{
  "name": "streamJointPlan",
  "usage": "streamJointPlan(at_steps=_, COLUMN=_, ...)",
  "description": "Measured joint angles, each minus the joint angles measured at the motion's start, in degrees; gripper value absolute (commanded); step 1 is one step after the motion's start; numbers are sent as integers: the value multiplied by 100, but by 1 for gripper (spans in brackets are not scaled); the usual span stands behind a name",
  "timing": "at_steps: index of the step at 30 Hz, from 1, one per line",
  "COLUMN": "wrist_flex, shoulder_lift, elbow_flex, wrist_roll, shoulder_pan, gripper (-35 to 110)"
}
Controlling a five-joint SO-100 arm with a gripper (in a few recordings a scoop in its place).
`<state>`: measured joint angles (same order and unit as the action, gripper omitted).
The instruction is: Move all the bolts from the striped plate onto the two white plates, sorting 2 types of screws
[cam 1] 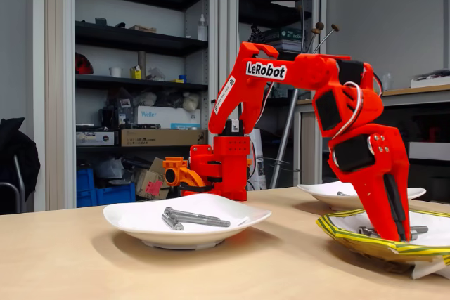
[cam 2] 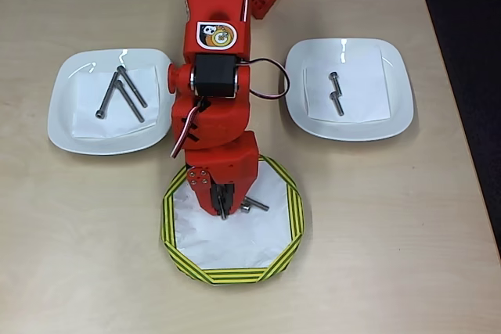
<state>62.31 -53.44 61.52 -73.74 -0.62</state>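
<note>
We see the gripper (cam 2: 222,207) down in the striped plate (cam 2: 275,256), clenched on a bolt (cam 2: 223,210); another bolt (cam 2: 254,206) lies just right. In the overhead view, the left plate (cam 2: 70,119) carries three long bolts (cam 2: 121,93), the right plate (cam 2: 391,107) two short ones (cam 2: 336,93).

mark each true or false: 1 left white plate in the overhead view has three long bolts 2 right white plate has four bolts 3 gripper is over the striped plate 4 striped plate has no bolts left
1. True: the left white plate holds three long bolts.
2. False: the right white plate holds two short bolts.
3. True: the gripper is down over the striped plate.
4. False: a bolt lies there beside the gripper.
</note>
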Motion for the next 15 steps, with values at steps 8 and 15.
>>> streamJointPlan(at_steps=8, wrist_flex=809, shoulder_lift=-26, elbow_flex=-334, wrist_roll=466, shoulder_pan=18, gripper=0)
streamJointPlan(at_steps=15, wrist_flex=1318, shoulder_lift=-1274, elbow_flex=378, wrist_roll=299, shoulder_pan=343, gripper=0)
